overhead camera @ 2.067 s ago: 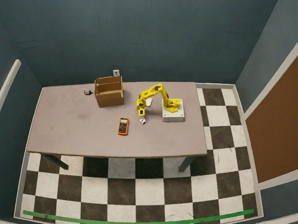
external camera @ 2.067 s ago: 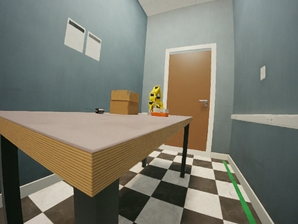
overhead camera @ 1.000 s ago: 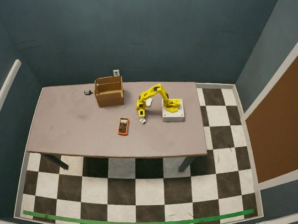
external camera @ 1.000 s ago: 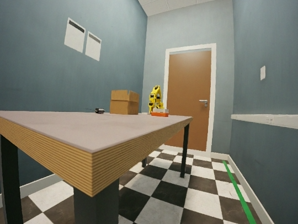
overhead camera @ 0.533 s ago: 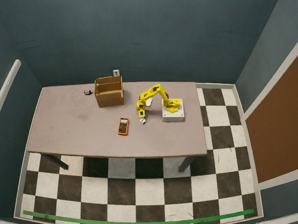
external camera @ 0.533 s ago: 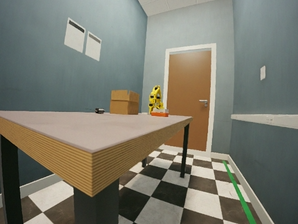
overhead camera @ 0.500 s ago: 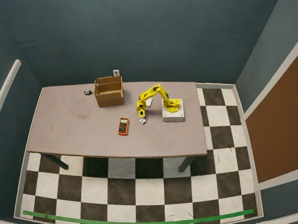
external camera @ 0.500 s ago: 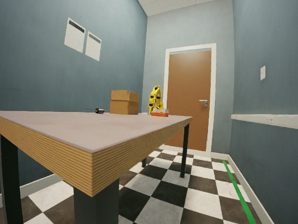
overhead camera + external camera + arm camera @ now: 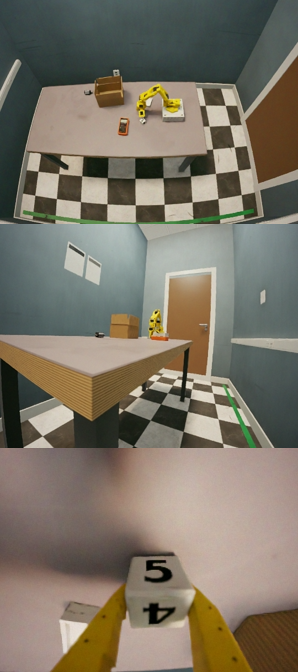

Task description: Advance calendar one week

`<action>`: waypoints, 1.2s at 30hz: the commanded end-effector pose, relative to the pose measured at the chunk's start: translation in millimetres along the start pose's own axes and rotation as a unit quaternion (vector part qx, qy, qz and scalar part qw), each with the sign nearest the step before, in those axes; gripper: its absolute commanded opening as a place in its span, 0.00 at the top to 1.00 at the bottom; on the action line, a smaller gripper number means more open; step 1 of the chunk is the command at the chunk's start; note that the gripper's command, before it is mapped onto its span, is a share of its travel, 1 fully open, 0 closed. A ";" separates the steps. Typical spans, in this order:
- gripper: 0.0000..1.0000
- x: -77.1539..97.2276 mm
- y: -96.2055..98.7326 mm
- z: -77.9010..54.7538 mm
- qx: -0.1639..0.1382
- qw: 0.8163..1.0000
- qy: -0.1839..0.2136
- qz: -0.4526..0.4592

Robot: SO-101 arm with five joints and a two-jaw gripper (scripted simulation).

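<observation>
My gripper (image 9: 159,613) (image 9: 142,118) is shut on a white number cube (image 9: 159,585) (image 9: 142,121). In the wrist view the cube shows a 5 on the far face and an upside-down 4 on the face toward the camera. It rests on the bare table top (image 9: 72,127), to the left of the arm's base (image 9: 173,111). A white block-like thing shows at the lower left of the wrist view, and a pale object (image 9: 149,102) lies under the arm. I cannot tell whether either is the calendar tray. The second cube is not clearly in view.
An orange multimeter (image 9: 123,126) (image 9: 160,337) lies just left of the gripper. An open cardboard box (image 9: 109,91) (image 9: 124,326) stands at the back, with a small black object (image 9: 88,92) to its left. A brown corner (image 9: 272,643) shows at the wrist view's lower right.
</observation>
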State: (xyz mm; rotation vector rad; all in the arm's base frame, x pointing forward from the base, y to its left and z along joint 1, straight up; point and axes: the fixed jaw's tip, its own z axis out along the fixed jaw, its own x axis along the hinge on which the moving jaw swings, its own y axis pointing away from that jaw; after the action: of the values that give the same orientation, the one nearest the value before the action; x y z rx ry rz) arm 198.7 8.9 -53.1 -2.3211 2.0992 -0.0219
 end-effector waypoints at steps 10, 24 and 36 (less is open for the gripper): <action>0.76 -2.0 3.7 4.0 -0.009 1.000 -0.001 -0.002; 0.65 -2.0 3.7 4.0 -0.009 1.000 -0.001 -0.002; 0.64 -2.0 3.5 2.9 -0.009 1.000 -0.001 -0.002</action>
State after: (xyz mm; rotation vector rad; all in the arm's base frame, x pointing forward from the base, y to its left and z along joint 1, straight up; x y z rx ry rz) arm 198.8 8.9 -53.0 -2.3208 2.0989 -0.0224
